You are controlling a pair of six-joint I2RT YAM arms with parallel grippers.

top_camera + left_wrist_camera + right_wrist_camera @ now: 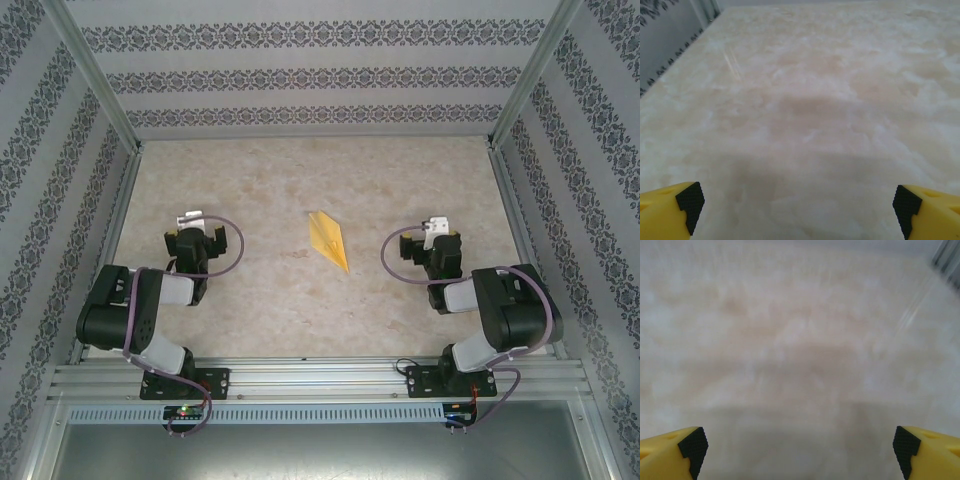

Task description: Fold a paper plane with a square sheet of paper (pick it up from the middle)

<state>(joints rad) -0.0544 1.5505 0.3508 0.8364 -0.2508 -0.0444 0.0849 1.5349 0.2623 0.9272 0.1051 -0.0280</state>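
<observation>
Flat at mid-table on the beige marbled tabletop [280, 180]: a narrow yellow-orange paper plane [330, 240], centre-creased, tip toward the near edge. Toward the left edge, left gripper [797, 205] spread wide, grasping nothing. Toward the right edge, right gripper [800, 445] likewise released, empty, well apart from the plane.

No legible text, label, brand, number or sign in any view. The patterned wall bands [300, 78] carry repeating ornament, not lettering.
</observation>
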